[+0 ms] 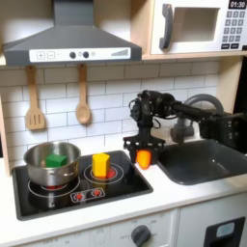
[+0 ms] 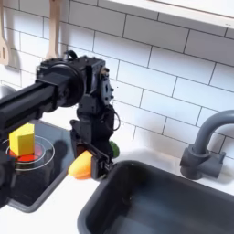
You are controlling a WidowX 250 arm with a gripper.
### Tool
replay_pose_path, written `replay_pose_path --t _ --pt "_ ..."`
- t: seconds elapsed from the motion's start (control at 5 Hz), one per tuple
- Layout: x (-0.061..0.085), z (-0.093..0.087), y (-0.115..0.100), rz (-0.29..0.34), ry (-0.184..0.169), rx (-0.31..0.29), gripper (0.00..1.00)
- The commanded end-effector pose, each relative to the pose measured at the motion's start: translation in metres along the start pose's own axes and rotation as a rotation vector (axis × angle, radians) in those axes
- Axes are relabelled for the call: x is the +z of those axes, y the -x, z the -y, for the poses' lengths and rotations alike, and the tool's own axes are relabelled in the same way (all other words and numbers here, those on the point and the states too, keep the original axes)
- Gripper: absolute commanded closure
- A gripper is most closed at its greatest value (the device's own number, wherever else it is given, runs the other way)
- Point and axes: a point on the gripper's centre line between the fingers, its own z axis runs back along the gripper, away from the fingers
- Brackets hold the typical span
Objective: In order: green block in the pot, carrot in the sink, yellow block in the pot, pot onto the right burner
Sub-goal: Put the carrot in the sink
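Jaws (image 1: 143, 152) w/ carrot (image 1: 144, 158), over counter (image 1: 145, 198)

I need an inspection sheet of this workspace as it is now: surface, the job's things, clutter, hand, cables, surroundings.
Surface: white counter with black cooktop and dark sink.
Job's things: green block inside the pot on one burner; yellow block on the other burner; carrot in the hand, beside the sink.
Clutter: nothing seen.
Hand: hand shut on the carrot.
Cables: thin black cable looping at the robot's wrist.
Surroundings: tiled wall, wooden spoons, range hood, microwave, faucet.
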Motion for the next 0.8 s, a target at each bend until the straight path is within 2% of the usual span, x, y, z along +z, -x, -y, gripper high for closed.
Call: replay_pose_path --t 0.0,0.2,0.4,0.6 --pt "0.014 0.008 0.007 0.032 0.031 0.003 1.00" --pt "0.021 0.022 0.002 0.048 0.025 -0.032 1.00" --pt "0.021 0.051 -0.008 0.047 0.039 -0.050 1.00" --pt "0.018 0.072 -0.016 0.033 0.038 -0.096 1.00"
